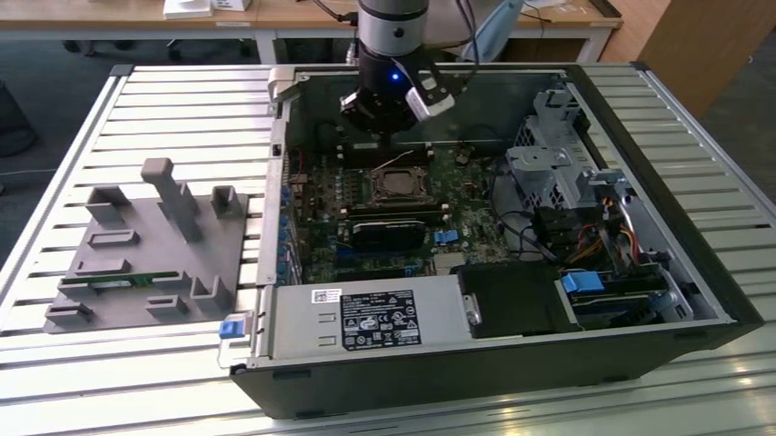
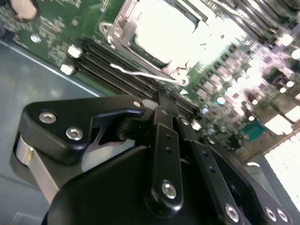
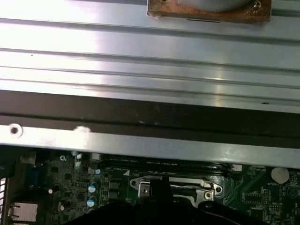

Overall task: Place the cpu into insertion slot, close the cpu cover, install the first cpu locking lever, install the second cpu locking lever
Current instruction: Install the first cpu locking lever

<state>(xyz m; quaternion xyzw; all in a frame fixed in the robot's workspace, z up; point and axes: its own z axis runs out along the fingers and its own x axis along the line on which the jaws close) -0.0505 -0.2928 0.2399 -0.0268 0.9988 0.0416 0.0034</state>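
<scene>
Inside the open computer case, the insertion slot (image 1: pixel 394 186) sits on the green board, a square socket with a silvery rim. In the second wrist view the cpu (image 2: pixel 161 30) shows as a pale bright square inside it, and the cpu cover (image 2: pixel 123 35) lies flat around it as a metal frame. A thin wire locking lever (image 2: pixel 140 74) sticks out at a slant from the socket's corner, over the black slots. My gripper (image 1: pixel 384 136) hangs just above the socket's far side, and its black fingers (image 2: pixel 161 101) are shut together, close to the lever's end. The socket's edge (image 3: pixel 173 186) also shows in the first wrist view.
A grey fixture tray (image 1: pixel 145 245) lies on the slatted table at the exterior view's left. Around the socket stand long black card slots (image 2: pixel 108 65), a black ribbed block (image 1: pixel 388 232), the power supply (image 1: pixel 363 318) and a drive cage (image 1: pixel 552 163). The case wall (image 3: pixel 150 117) is close behind the gripper.
</scene>
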